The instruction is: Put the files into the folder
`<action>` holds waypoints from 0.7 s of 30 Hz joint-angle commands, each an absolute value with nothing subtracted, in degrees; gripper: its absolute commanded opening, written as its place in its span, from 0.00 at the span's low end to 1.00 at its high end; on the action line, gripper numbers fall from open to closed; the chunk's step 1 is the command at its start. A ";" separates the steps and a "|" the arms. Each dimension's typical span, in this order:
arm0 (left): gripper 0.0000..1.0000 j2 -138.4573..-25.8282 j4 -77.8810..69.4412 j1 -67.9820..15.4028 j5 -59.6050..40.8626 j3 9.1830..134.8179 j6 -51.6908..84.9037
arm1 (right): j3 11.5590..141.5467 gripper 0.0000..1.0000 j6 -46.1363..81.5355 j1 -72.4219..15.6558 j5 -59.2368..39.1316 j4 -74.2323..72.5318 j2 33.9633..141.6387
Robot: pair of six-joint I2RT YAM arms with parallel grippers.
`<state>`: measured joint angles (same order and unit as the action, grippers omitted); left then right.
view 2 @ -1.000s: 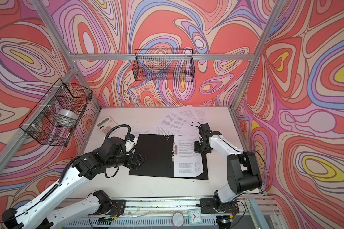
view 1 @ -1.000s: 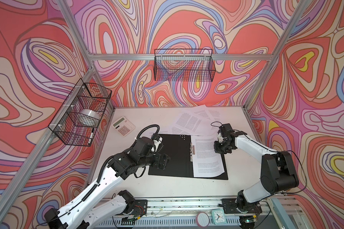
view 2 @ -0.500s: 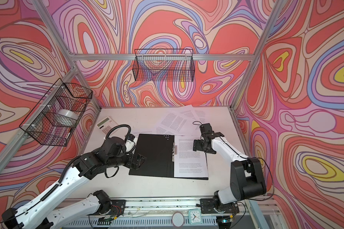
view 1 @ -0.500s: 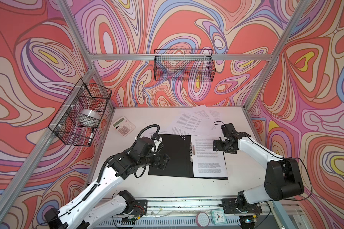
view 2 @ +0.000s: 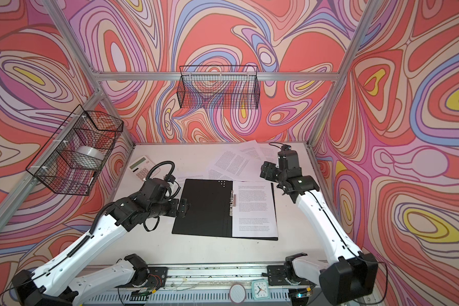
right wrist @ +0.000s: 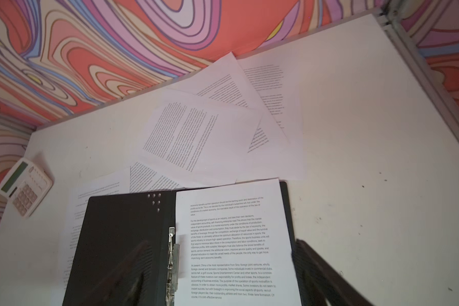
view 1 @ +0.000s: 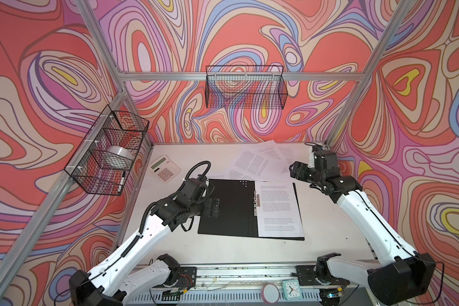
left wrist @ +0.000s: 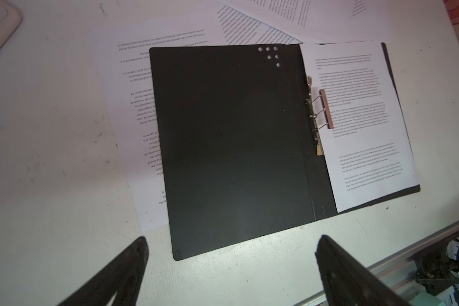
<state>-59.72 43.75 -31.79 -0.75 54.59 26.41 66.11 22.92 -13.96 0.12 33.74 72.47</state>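
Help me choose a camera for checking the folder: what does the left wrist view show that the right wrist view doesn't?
Only the left wrist view shows the folder's whole near edge and the table's front rail. Only the right wrist view shows the whole calculator, the full spread of loose sheets behind the folder, and the wall. Both show the open folder, its clip and the sheet lying in it beside the clip.
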 commanded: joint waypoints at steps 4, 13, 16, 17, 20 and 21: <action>1.00 -67.33 35.65 -19.91 -10.57 50.09 34.62 | 67.74 0.40 23.74 -26.43 -6.62 29.12 88.29; 1.00 -78.06 23.16 -6.56 -16.38 49.86 36.35 | 80.38 0.14 19.30 -38.45 -8.40 28.74 110.71; 1.00 -81.28 19.72 -5.74 -14.33 52.23 35.14 | 83.75 0.13 19.16 -39.87 -10.29 27.90 115.52; 1.00 -82.50 18.75 -5.59 -13.40 53.17 34.40 | 84.80 0.13 19.08 -40.26 -10.75 27.93 116.85; 0.98 -88.13 17.60 -4.86 -10.35 57.80 30.46 | 87.58 0.12 18.56 -41.10 -11.68 28.13 120.38; 0.98 -90.40 18.26 -4.38 -10.10 60.01 29.57 | 88.09 0.12 18.25 -41.26 -11.77 28.22 121.07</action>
